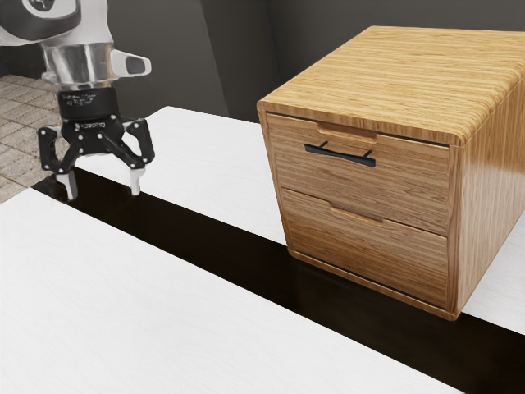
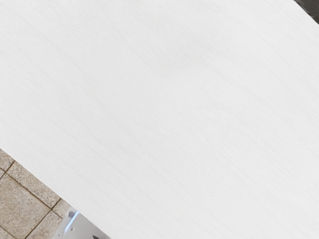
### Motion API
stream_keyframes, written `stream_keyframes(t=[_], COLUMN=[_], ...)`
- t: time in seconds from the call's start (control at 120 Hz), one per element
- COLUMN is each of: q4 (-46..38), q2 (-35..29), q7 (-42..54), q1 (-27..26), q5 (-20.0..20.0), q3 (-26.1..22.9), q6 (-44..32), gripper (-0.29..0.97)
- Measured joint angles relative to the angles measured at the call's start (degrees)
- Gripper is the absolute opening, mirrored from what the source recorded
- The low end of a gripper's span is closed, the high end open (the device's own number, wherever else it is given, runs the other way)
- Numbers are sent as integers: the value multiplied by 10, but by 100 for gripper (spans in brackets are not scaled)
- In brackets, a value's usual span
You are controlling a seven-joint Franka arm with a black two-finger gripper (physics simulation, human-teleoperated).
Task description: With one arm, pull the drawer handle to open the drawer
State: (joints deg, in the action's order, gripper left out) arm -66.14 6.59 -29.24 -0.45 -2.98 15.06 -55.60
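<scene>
- Our arm (image 1: 57, 16): white shell up top w/ a dark round patch.
- Our wrist flange (image 1: 78, 64): shiny silver, tapered, w/ a small pale grey bracket (image 1: 131, 62) on one side.
- Our gripper (image 1: 104, 187): black body, faint pale lettering, illegible.
- Its fingers (image 1: 144, 144): black linkage bars w/ round pivots; fingertips (image 1: 135, 182) light grey.

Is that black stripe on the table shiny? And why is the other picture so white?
Exterior view: yes, the black stripe is glossy, with a faint brownish reflection under the wooden cabinet; the cabinet's top is brighter than its front. Wrist view: the camera looks at the white table, evenly lit with no shadow or glare; beige floor tiles show beyond its edge.
</scene>
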Motion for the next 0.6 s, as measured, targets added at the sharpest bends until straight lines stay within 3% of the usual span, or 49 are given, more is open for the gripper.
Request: stream_keyframes(t=[0.25, 0.3, 0.367, 0.433, 0.6], q4=[-1, 36, 70, 70, -26], q2=[-1, -29, -47, -22, 1], q7=[-165, -193, -231, -266, -339], q1=[-6, -4, 27, 52, -35], q5=[-14, -19, -22, -25, -52], q3=[6, 4, -38, -90, -127], q6=[-130, -141, -161, -198, -327], gripper=[66, 66, 66, 66, 65])
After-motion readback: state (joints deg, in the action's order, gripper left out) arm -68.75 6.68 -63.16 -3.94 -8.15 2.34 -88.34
